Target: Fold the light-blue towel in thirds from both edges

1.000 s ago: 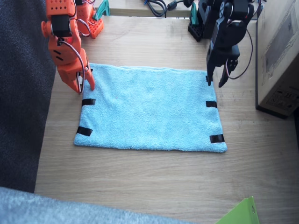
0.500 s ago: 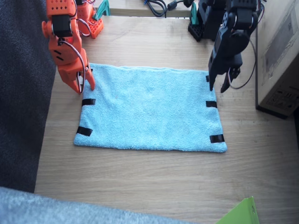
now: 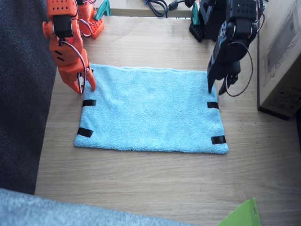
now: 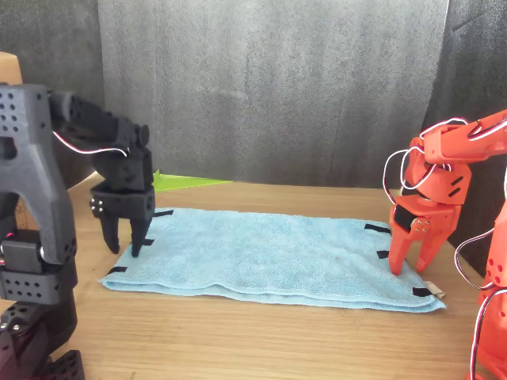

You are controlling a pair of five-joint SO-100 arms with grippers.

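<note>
The light-blue towel (image 3: 150, 110) (image 4: 269, 257) lies spread flat on the wooden table, with black tape strips (image 3: 212, 105) (image 3: 89, 102) along both short edges. My left gripper (image 3: 218, 89) (image 4: 124, 244), the black one, is open and points down at the back corner of one short edge. One finger is over the towel, the other just outside it. My right gripper (image 3: 83, 87) (image 4: 413, 261), the orange one, is open with its tips down on the opposite short edge near the back corner. A small white tag (image 4: 434, 286) sticks out beside it.
A cardboard box (image 3: 282, 56) stands close beside the left arm. Grey fabric (image 3: 23, 94) lies along the table's side by the right arm. A green sheet corner (image 3: 240, 216) pokes in at the near edge. Cables and arm bases crowd the back.
My left gripper has shifted slightly along the short edge, away from the towel's back corner, and inward. The right arm and the towel have not moved.
</note>
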